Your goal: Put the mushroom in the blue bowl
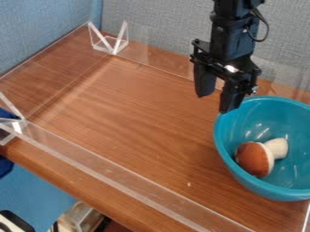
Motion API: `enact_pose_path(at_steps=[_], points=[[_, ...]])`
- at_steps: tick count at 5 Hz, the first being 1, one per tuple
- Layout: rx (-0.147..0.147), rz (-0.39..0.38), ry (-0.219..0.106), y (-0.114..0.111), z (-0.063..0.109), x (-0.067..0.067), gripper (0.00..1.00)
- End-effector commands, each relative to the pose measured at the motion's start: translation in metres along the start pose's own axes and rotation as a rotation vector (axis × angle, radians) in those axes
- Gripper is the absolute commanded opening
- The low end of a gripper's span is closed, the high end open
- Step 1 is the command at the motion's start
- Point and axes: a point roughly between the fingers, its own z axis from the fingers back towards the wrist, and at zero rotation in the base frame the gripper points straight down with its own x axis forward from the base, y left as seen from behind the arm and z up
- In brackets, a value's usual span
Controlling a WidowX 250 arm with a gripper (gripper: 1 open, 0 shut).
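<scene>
1. From my remote seat I see the mushroom [258, 155] lying on its side inside the blue bowl [237, 119], reddish-brown cap toward the near side, cream stalk pointing up and to the right.
2. The blue bowl sits at the right edge of the wooden worktop [115, 109], partly cut off by the frame.
3. The end effector [226, 91] hangs pointing straight down, above the bowl's far-left rim and apart from the mushroom.
4. Its two dark fingers [204, 80] have a narrow gap between them and I see nothing held there; it looks released to me, though at this resolution I would not swear how wide the gap is.
5. A low clear plastic wall [72, 138] runs around the worktop, with a clear triangular bracket [108, 40] at the far corner.
6. Behind it all I see a blue-grey fabric backdrop [49, 27].
</scene>
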Motion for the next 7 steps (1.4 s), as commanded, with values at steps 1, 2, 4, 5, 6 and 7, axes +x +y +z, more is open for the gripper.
enact_pose_path(at_steps=[1,2,4,5,6,7], points=[[0.014,-0.064,-0.050,0.001,0.016,-0.003,1.00],[0.010,-0.087,-0.048,0.000,0.011,0.000,0.00],[0.015,-0.066,-0.057,-0.003,-0.002,-0.004,0.00],[0.002,-0.093,-0.035,0.011,-0.009,0.004,0.00],[-0.011,-0.122,-0.014,0.022,-0.017,0.012,0.00],[-0.017,-0.145,-0.002,0.019,-0.022,0.020,0.00]])
